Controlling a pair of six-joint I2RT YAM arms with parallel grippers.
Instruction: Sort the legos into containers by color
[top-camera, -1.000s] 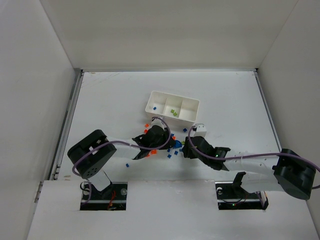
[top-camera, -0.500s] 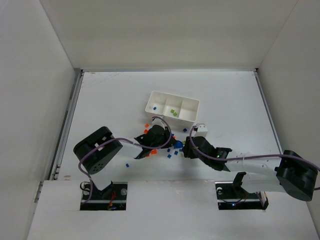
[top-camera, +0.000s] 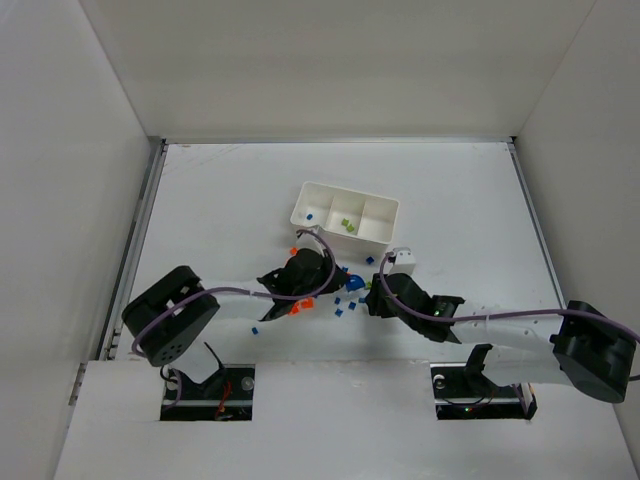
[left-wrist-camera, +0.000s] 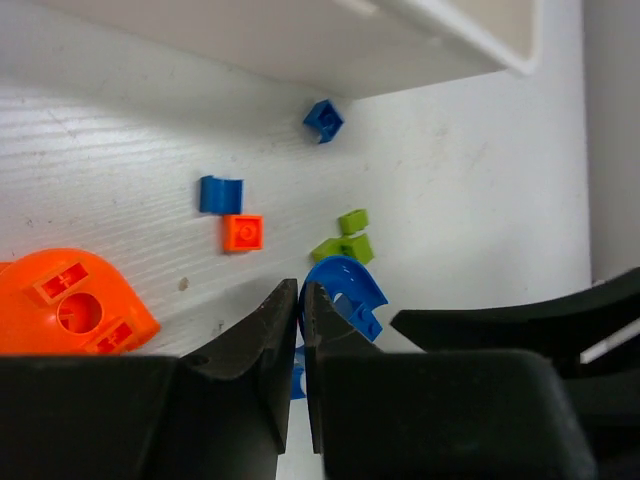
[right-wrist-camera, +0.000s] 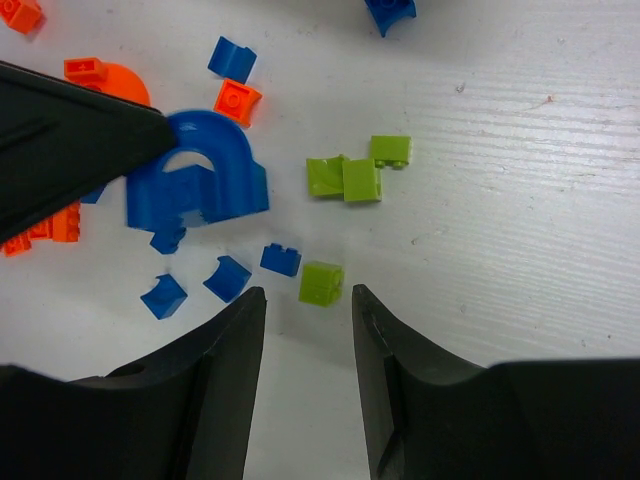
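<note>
Loose orange, blue and lime legos lie in front of the white tray (top-camera: 338, 231), whose left compartment holds a blue brick (top-camera: 311, 214) and whose middle one holds green bricks (top-camera: 346, 224). My left gripper (left-wrist-camera: 302, 288) (top-camera: 340, 280) is shut, its tips pinching the thin rim of the large blue arch piece (left-wrist-camera: 348, 283) (right-wrist-camera: 205, 180). The large orange piece (left-wrist-camera: 70, 305) lies to its left. My right gripper (right-wrist-camera: 305, 300) (top-camera: 370, 292) hangs open over the table, and a single lime brick (right-wrist-camera: 321, 283) sits just ahead of the gap between its fingers.
A clump of lime bricks (right-wrist-camera: 345, 178) (left-wrist-camera: 345, 243), small blue bricks (right-wrist-camera: 228, 277) and a small orange brick (left-wrist-camera: 243, 232) are scattered between the two grippers. The tray's near wall (left-wrist-camera: 300, 40) stands close ahead of the left gripper. White walls enclose the table.
My left gripper has shut at the blue arch's rim, and the left arm's rear links have swung toward the left. The right gripper has stayed open in place.
</note>
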